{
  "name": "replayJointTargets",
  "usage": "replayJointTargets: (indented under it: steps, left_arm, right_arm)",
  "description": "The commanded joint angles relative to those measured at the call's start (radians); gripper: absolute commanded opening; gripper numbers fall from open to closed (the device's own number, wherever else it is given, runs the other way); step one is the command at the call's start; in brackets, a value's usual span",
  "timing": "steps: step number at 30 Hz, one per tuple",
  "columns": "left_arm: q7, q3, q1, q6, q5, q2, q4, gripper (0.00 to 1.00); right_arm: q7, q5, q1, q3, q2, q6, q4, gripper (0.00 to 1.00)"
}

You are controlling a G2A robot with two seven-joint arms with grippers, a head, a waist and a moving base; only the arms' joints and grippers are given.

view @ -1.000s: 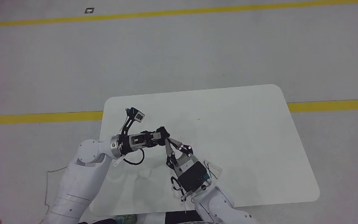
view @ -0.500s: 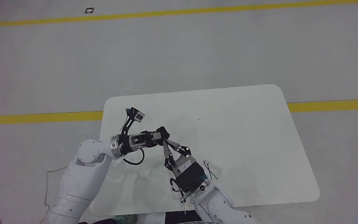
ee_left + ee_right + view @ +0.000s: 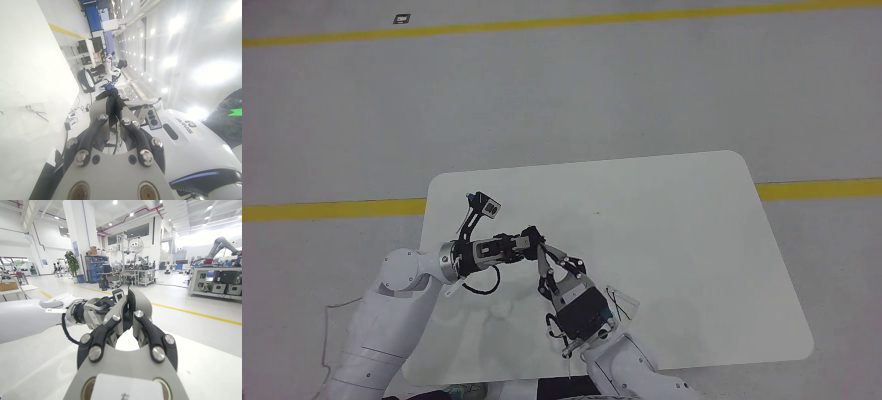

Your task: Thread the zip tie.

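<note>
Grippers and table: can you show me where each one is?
left gripper (image 3: 113,98), left wrist view, between its fingertips.
right gripper (image 3: 129,296), right wrist view, between its fingertips.
table (image 3: 692,230), top view, bare white top.

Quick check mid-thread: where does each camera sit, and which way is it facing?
Top: overhead, facing down at the table; both arms.
Left wrist: behind the left tool, facing the robot's torso.
Right wrist: behind the right tool, shut on the zip tie, facing the hall.
Shared: right wrist and top show the left tool.

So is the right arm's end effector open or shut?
Shut: on the right end effector the fingers press together with no gap, pinching a thin black strip, probably the zip tie.
</note>
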Motion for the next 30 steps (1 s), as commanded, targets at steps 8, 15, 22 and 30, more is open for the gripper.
replayJointTargets:
  steps: [8, 15, 22, 30]
  left_arm:
    - [0.000, 0.000, 0.000, 0.000, 0.000, 0.000, 0.000, 0.00]
    - [0.000, 0.000, 0.000, 0.000, 0.000, 0.000, 0.000, 0.00]
    - [0.000, 0.000, 0.000, 0.000, 0.000, 0.000, 0.000, 0.00]
    - [0.000, 0.000, 0.000, 0.000, 0.000, 0.000, 0.000, 0.00]
  right_arm:
    - [-0.011, 0.000, 0.005, 0.001, -0.009, 0.040, 0.005, 0.00]
    - [-0.017, 0.000, 0.005, 0.002, -0.011, 0.066, 0.008, 0.00]
    - [-0.019, 0.000, 0.004, 0.006, -0.012, 0.084, 0.010, 0.00]
    - [-0.022, 0.000, 0.002, 0.020, -0.013, 0.084, 0.015, 0.00]
